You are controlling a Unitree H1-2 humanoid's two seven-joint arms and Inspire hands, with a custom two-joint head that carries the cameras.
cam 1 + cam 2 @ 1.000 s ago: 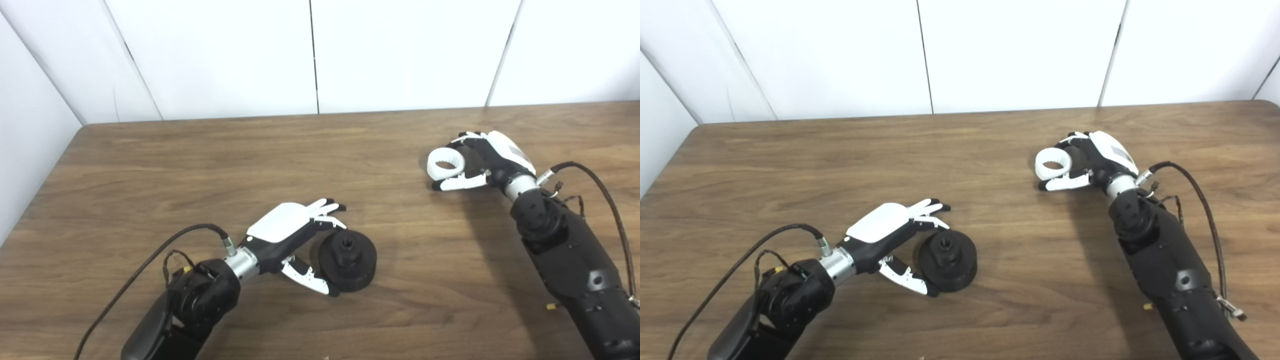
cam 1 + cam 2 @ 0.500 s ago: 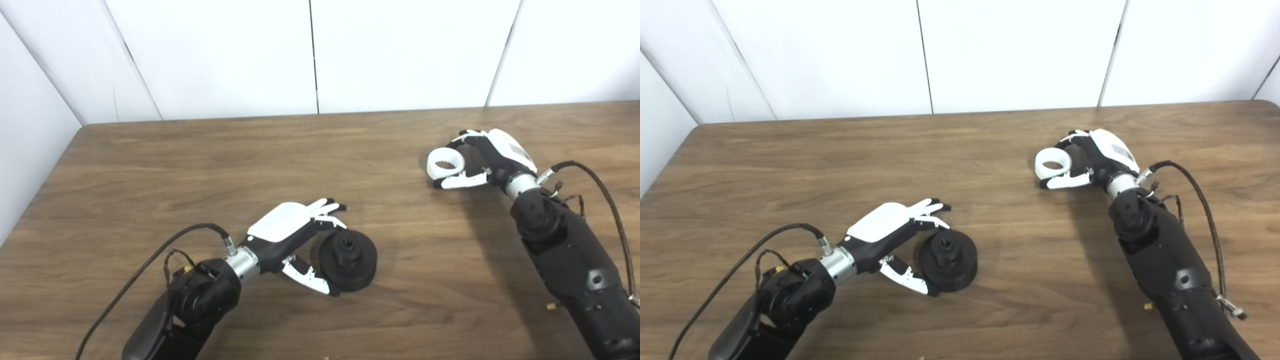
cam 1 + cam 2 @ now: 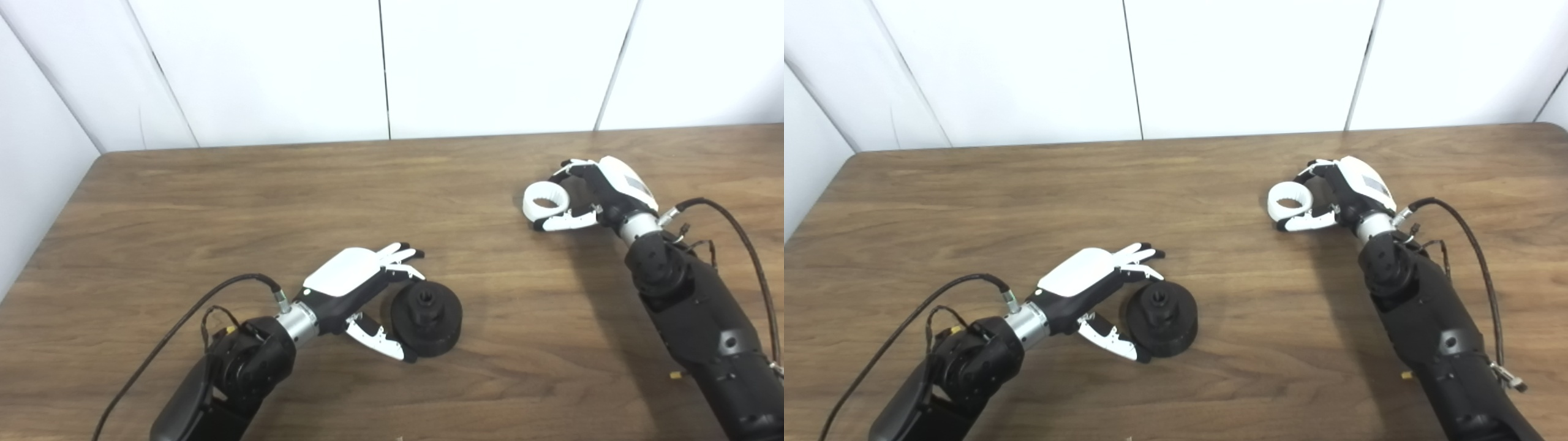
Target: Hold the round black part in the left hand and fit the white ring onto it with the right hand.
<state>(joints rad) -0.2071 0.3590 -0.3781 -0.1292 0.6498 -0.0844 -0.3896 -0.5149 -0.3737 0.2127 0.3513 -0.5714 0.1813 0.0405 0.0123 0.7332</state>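
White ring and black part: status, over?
Left robot hand cupping round black part on the table, fingers apart. Right robot hand closing around white ring; grip unconfirmed. Nothing between them.

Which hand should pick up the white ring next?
Right. The right hand already brackets the white ring with fingers and thumb, not visibly closed. The left hand sits far off, around the black part.

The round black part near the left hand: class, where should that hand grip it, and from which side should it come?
Probably grip the round black part by its wide outer rim, coming from its left, where the left hand already brackets it. It lies flat on the table with its raised hub upward, which should stay free for the white ring.
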